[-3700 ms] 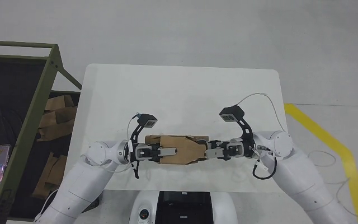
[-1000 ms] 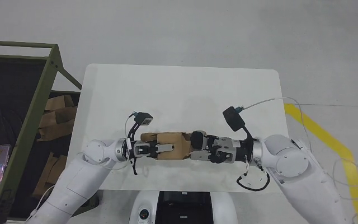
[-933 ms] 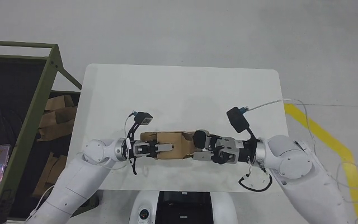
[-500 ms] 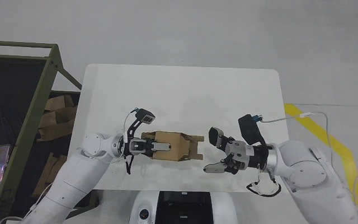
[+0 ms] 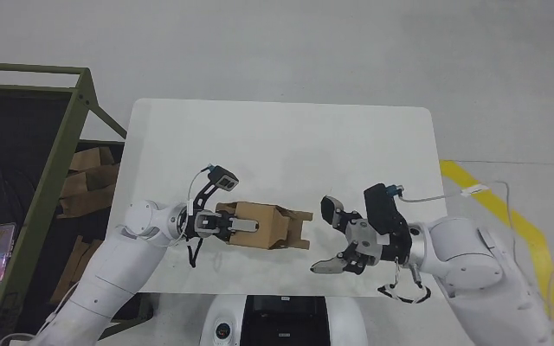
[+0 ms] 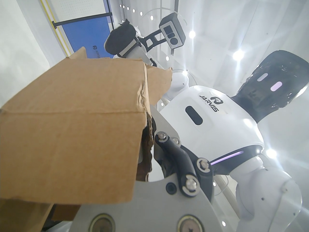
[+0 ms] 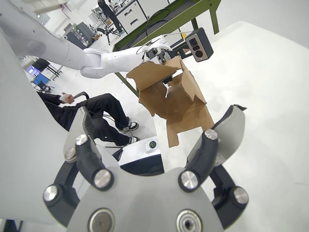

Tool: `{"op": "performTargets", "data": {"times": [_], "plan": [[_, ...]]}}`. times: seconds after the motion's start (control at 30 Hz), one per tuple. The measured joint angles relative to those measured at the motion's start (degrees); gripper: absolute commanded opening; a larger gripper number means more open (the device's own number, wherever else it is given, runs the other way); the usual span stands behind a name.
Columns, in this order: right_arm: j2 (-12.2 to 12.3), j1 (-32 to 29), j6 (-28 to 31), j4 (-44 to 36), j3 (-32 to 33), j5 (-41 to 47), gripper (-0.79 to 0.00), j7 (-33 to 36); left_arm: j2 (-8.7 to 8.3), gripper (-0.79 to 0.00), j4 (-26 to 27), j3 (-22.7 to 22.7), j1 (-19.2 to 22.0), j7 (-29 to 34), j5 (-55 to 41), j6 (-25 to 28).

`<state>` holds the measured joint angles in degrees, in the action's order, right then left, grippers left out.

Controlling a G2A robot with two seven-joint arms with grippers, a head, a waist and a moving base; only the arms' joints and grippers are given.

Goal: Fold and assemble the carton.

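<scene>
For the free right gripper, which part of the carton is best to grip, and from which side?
Probably a loose flap at the open end of the carton, coming from the right gripper side: the flaps stick out toward its open jaws, while the left gripper holds the opposite end.

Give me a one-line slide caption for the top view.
Left pincer grips the half-opened carton at the white table; the open right pincer faces its loose flaps, apart from them.

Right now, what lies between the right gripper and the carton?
Nothing: in the top view, only bare white table shows between the open right gripper and the carton flaps.
</scene>
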<state>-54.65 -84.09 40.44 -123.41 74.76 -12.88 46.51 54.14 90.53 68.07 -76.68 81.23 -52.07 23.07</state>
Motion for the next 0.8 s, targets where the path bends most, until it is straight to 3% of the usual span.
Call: {"op": "performTargets", "data": {"times": [0.4, 0.5, 0.53, 0.8], "plan": [[-0.4, -0.2, -3.5, -5.2, -2.7, -20.1, 0.000, -4.6, 0.70, -0.785, -0.7, -0.2, 0.9, 1.7, 0.8, -1.7], [-0.4, -0.2, -4.3, -5.6, -3.4, -21.7, -0.354, -5.3, 0.84, -0.785, -0.8, -0.1, 0.9, 1.9, 1.1, -1.9], [-0.4, -0.1, -4.4, -5.6, -3.5, -22.1, -0.397, -5.5, 0.88, -0.785, -0.8, -0.1, 0.9, 1.9, 1.1, -1.9], [-0.4, 0.7, -5.0, -5.9, -5.0, -23.9, -0.496, -4.6, 1.23, -0.785, -0.9, 0.2, 0.9, 2.3, 1.5, -2.3]]}}
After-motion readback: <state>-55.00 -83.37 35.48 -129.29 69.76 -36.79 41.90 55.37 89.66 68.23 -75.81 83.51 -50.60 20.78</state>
